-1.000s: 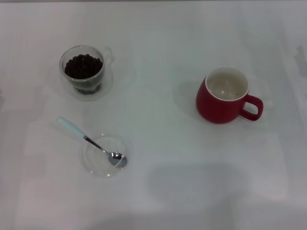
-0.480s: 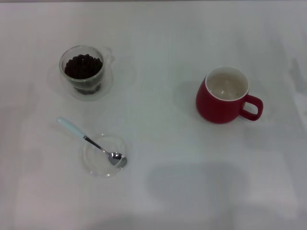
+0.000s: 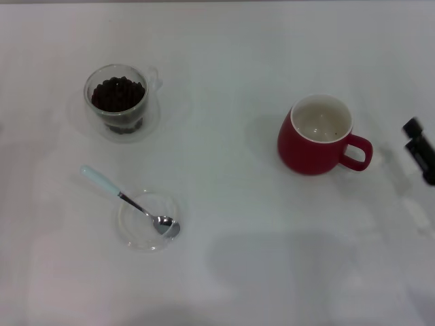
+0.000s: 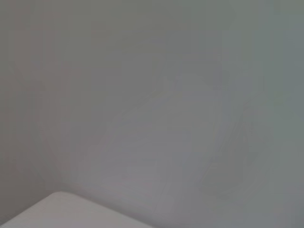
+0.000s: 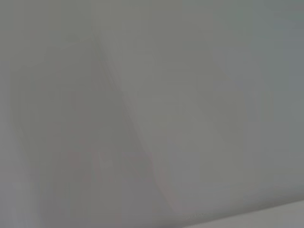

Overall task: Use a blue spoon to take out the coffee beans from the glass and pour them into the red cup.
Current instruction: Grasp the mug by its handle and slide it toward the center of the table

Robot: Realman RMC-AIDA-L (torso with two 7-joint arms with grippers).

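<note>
In the head view the clear double-walled glass [image 3: 117, 102] stands at the back left, filled with dark coffee beans [image 3: 118, 94]. The blue spoon [image 3: 129, 202] lies in front of it, its pale handle on the table and its silver bowl resting in a shallow clear dish [image 3: 148, 221]. The red cup [image 3: 318, 136] stands upright at the right, cream inside, handle pointing right. My right gripper [image 3: 421, 149] shows as a dark tip at the right edge, right of the cup's handle. My left gripper is out of view. Both wrist views show only blank pale surface.
The white table [image 3: 238, 258] fills the head view. A faint shadow lies on it at the front middle.
My right gripper has come into view at the right edge beside the red cup. The glass, spoon, dish and cup have not moved.
</note>
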